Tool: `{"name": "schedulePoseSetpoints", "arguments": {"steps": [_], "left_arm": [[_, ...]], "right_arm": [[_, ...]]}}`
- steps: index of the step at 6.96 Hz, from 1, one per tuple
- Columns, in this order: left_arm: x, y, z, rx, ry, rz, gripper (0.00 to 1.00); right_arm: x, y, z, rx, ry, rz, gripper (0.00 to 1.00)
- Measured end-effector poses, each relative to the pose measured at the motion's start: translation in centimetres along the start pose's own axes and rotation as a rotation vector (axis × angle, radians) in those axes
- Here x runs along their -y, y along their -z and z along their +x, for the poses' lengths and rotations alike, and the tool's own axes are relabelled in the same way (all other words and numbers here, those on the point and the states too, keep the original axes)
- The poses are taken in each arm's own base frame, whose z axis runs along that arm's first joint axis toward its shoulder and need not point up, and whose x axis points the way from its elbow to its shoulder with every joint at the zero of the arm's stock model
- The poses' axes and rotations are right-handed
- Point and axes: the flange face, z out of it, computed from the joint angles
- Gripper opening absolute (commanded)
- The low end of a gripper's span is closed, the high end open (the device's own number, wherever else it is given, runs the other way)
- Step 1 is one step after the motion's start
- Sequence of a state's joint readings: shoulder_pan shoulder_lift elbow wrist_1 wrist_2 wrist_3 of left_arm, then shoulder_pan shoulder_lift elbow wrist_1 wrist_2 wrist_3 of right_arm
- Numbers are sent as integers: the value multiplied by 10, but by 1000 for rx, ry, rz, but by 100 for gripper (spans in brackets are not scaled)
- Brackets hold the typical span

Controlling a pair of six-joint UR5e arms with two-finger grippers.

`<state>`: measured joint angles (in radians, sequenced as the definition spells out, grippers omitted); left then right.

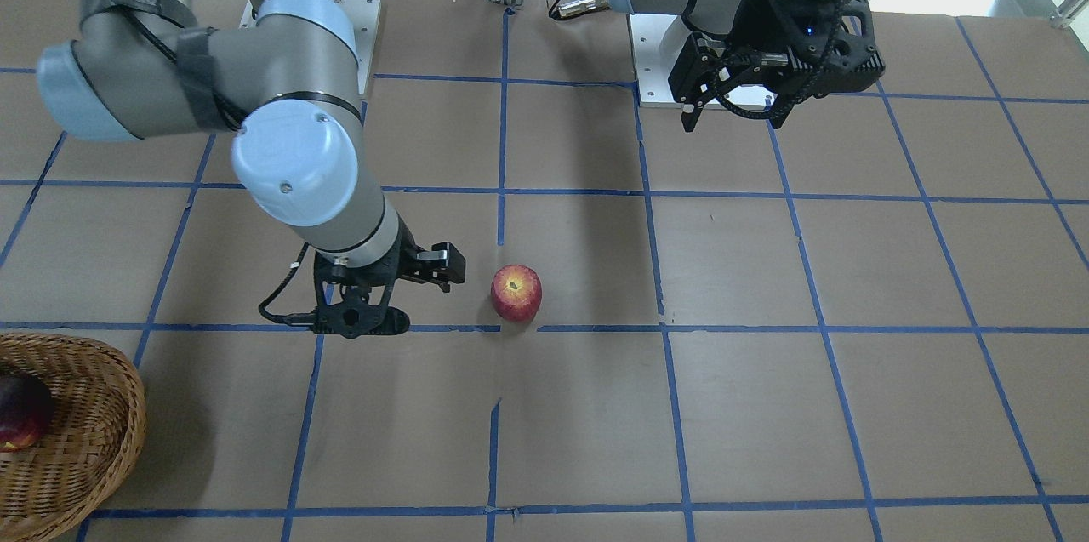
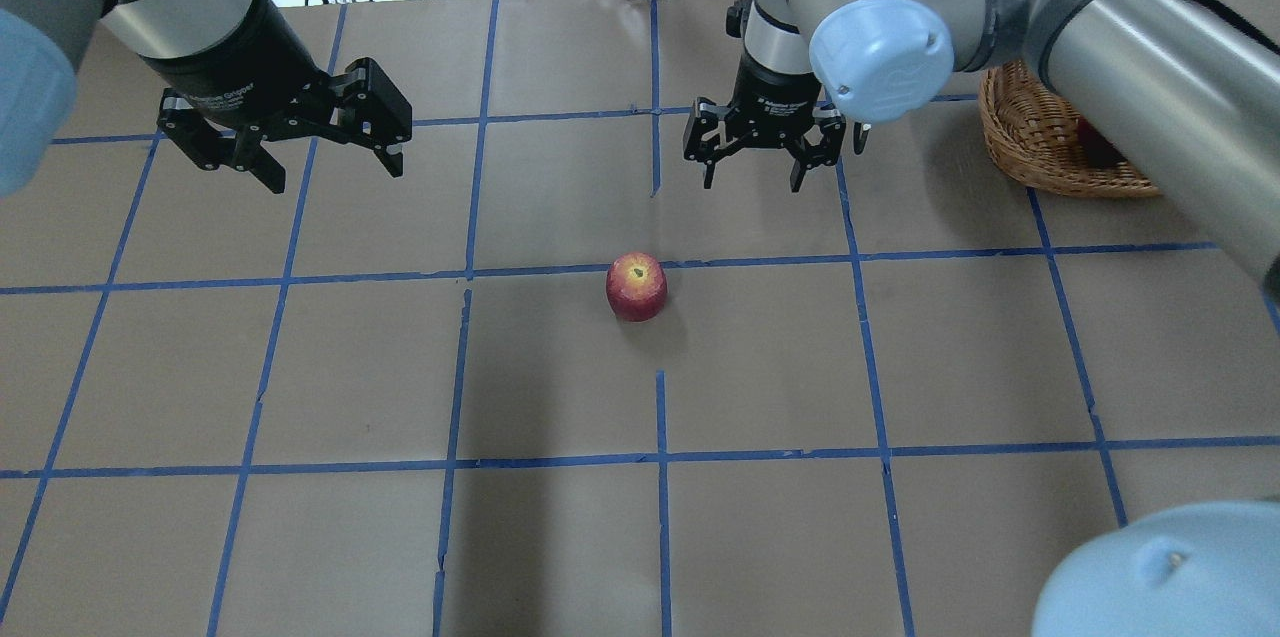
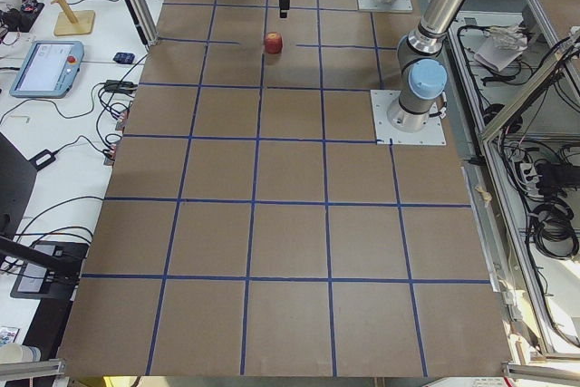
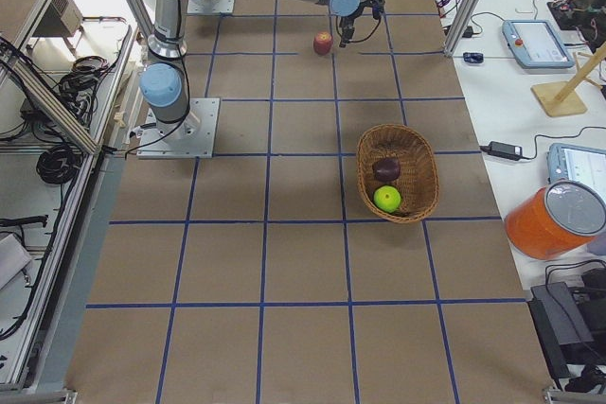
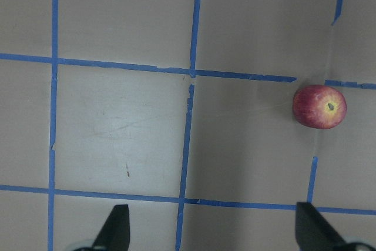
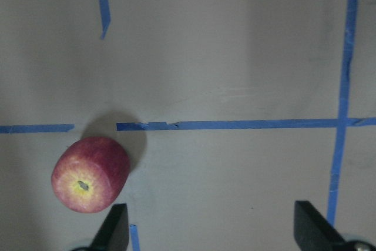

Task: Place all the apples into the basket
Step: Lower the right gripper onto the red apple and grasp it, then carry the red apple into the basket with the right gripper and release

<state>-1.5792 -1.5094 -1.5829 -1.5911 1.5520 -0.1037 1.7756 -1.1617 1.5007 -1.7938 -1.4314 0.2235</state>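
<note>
While hovering right gripper [image 2: 752, 179], fingers spread, near round red yellow-blushed apple [image 2: 636, 286] on brown paper worktop [image 2: 300, 367], well apart from oval tan wicker basket [image 2: 1030, 147], risks rolling it away by closing off-centre. Shows left gripper [image 2: 335, 175] fingers likewise apart.

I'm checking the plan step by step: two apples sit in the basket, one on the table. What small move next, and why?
Probably shift the right gripper sideways to centre over the red apple. Its jaws are open and empty, the apple lies just outside them in the wrist view, and the left gripper hangs farther off.
</note>
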Motion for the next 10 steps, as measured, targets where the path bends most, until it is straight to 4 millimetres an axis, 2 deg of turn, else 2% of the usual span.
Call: {"name": "schedulePoseSetpoints", "arguments": {"steps": [2,4,6,9,10], "left_arm": [[-1,-1,0,0,-1,-1,100],[-2,0,0,0,-1,0,100],[-1,-1,0,1,0,-2,100],[-1,-1,-1,0,1,-1,100],[-1,-1,-1,0,1,0,100]], "right_arm": [[-3,-40,-41,72,-8,-35,100],[-9,-74,-60,109,-46,-89,100],[-13,-103,-65,109,-55,-113,100],[-11,-128,-69,113,-60,-104,100],[-9,-136,-69,112,-61,-104,67]]}}
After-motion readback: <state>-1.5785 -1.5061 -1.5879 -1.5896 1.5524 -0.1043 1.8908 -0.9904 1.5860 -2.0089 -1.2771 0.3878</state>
